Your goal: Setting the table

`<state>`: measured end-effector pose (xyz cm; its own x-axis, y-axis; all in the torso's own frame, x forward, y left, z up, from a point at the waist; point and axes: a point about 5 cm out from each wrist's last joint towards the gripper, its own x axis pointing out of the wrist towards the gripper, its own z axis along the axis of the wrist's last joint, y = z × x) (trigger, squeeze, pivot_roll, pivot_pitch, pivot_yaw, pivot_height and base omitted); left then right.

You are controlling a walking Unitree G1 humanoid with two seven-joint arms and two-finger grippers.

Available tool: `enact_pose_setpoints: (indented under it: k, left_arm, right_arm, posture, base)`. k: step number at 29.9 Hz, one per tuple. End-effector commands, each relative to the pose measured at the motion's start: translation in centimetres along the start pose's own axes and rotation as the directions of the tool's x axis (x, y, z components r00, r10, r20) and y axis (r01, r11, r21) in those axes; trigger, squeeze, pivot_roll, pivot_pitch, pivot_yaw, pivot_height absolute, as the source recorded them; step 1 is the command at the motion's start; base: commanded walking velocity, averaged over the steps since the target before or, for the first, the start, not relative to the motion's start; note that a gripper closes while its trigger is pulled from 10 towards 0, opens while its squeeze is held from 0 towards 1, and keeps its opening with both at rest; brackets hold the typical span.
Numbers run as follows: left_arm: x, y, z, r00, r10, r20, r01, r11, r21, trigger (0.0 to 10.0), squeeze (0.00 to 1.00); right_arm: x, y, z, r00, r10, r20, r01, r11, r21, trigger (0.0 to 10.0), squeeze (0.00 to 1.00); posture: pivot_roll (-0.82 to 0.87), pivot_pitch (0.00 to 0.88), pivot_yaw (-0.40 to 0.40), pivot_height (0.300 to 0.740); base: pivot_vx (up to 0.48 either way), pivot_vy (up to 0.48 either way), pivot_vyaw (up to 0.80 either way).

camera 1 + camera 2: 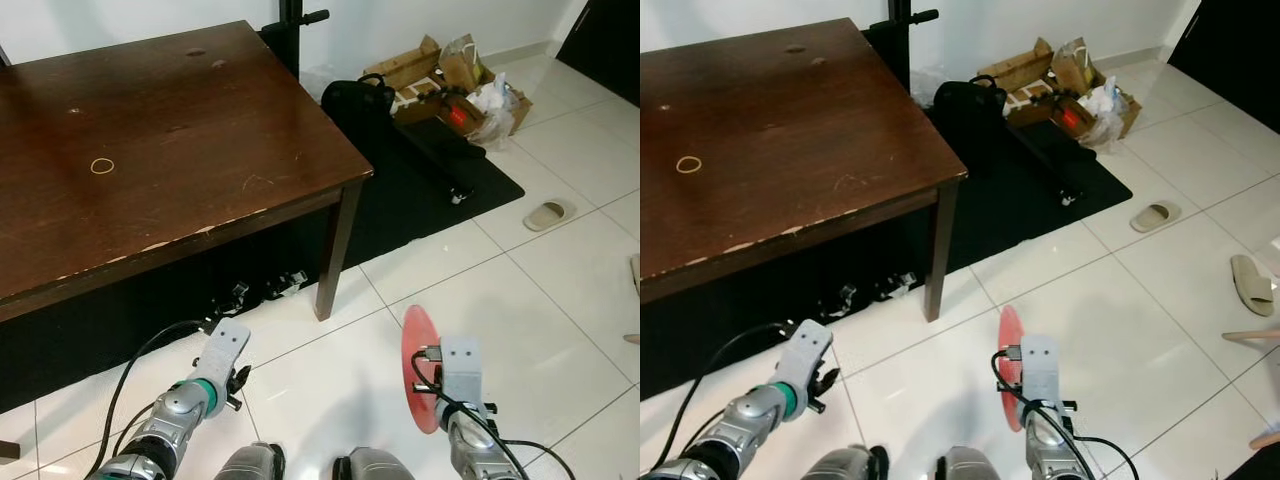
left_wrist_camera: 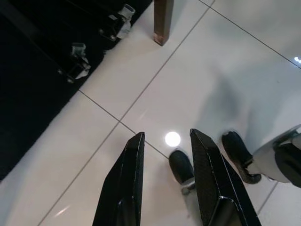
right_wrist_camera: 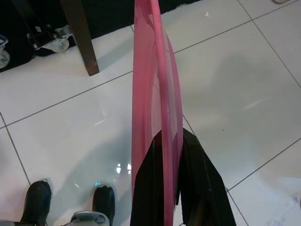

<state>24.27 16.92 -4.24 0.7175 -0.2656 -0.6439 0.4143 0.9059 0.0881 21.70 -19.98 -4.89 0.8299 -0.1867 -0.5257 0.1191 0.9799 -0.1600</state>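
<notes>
While the right gripper [image 3: 170, 155] pinches a pink plate [image 3: 153, 94] edge-on well above the tiled floor [image 1: 560, 300], the left gripper [image 2: 165, 155] hangs slightly parted, empty, beside the wooden table [image 1: 150, 140].

Worktop [image 1: 180, 150]: dark brown wood, pale chips along its front edge
Ring [image 1: 102, 166]: light tan, on the worktop
Plate [image 3: 155, 94]: translucent pink-red
Right pincer [image 3: 181, 188]: glossy black fingers clamped on the plate
Left pincer [image 2: 167, 179]: black fingers, slightly apart
Arms: silver, a green band on the left one
Floor [image 1: 560, 300]: white tiles, grey grout lines
Mat [image 1: 420, 200]: black
Slipper [image 1: 548, 214]: beige
Boxes [image 1: 420, 65]: brown cardboard
</notes>
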Motion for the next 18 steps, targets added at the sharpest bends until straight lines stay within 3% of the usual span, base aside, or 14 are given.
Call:
enact_pose_setpoints:
  k: [1, 9, 18]
  left_arm:
    - [-0.3, 0.3, -0.8, 1.0, 0.005, -0.024, -0.005, 1.0, -0.003, 10.0, 0.0]
    - [-0.7, 0.3, -1.8, 0.999, 0.007, -0.044, -0.008, 1.0, -0.012, 10.0, 0.0]
    - [-1.1, -1.1, -4.0, 0.991, 0.045, -0.127, -0.047, 0.999, -0.017, 10.0, 0.0]
  right_arm:
    - [-0.1, 0.4, -0.4, 1.0, 0.009, -0.027, -0.009, 1.0, 0.0, 10.0, 0.0]
    - [-0.7, 0.8, -1.9, 0.996, 0.019, -0.082, -0.019, 1.0, -0.005, 10.0, 0.0]
    - [-1.3, -0.7, -3.7, 0.985, -0.038, -0.167, 0.041, 0.999, 0.017, 10.0, 0.0]
  posture:
    - [-0.06, 0.0, 0.021, 0.74]
    - [-0.08, 0.0, 0.035, 0.74]
    - [-0.08, 0.0, 0.041, 0.74]
  base:
    - [0.0, 0.0, 0.0]
    - [0.0, 0.0, 0.0]
    - [0.0, 0.0, 0.0]
